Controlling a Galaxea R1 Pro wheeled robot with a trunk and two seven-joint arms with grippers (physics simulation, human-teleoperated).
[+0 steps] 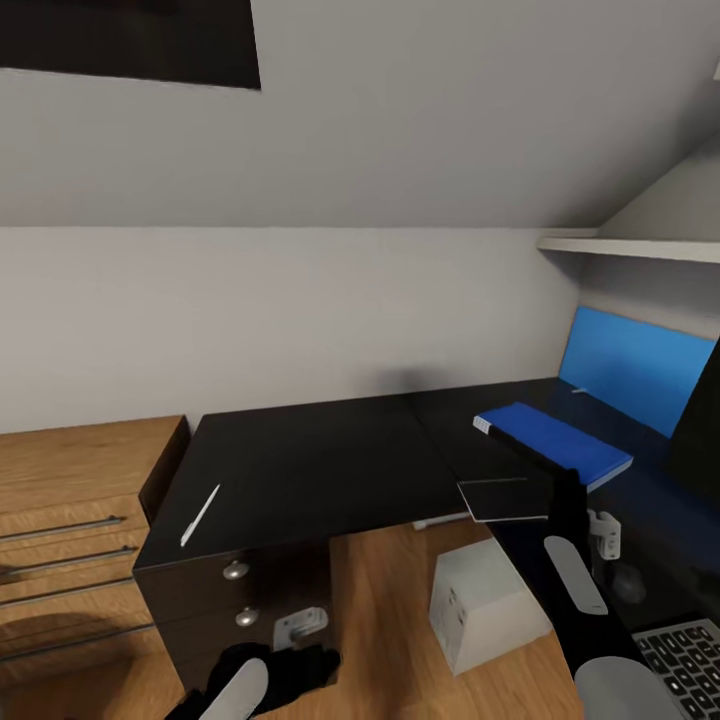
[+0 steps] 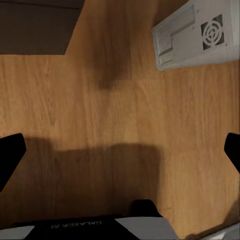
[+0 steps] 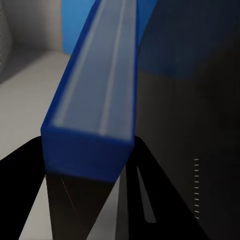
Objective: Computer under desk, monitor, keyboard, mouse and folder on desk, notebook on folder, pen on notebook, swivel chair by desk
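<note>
- Two arms in my head view: right arm reaches forward over the black desk, left arm sits low by the desk's drawer front.
- Right gripper is clamped on the blue folder; wrist view shows both black fingers hugging its near end, spine running away from the camera.
- Folder sits on the right part of the desk, near end lifted or overhanging the front edge, I can't tell which. A dark flat notebook is just below it at the desk edge, one corner poking past the edge.
- Left gripper has its fingers spread wide, nothing between them, over bare wood floor.
- Pen, white, lies on the left desk section close to the front-left edge, well apart from the folder.
- Computer, white box, stands on the floor in the gap under the desk, between the drawer unit and my right arm; open floor around it.
- Keyboard at the lower right corner of the head view, cut by the frame.
- Blue panel stands against the right-hand wall behind the folder.
- Wooden dresser touches the desk's left side; tight there.
</note>
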